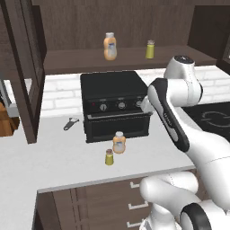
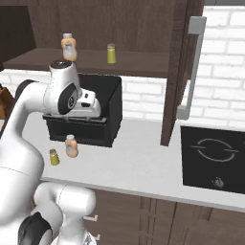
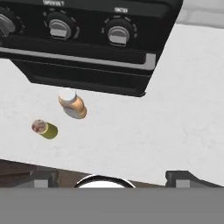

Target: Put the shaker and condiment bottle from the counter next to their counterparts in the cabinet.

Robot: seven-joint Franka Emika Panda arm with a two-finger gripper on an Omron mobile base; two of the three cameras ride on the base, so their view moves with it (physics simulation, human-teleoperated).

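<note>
Left base view. Dark wooden cabinet joinery frames the scene above a white-grey counter, on which a black toaster oven is set against the brick wall. The condiment bottle and the shaker are seen upright just before the oven door, close together but apart, the shaker nearer the counter edge. Both long axes are vertical, caps upward. On the shelf the counterparts, a matching bottle and a matching shaker, are likewise stood upright, with free shelf beside each, which is judged to be the intended destination. A small dark utensil is left lying to the oven's left.

Right base view. The same pair is shown from the other side: the bottle at, the shaker at, both untouched on the counter. The arm is raised above them, in front of the oven. A cooktop is set into the counter beyond the cabinet's side panel.

Hand view. The counter is looked down upon; bottle and shaker are seen cap-first, well ahead of the gripper. Its fingers are held wide apart with nothing between them, so that either container could be straddled. No grasp is yet made; the task is judged to be at its approach stage.
</note>
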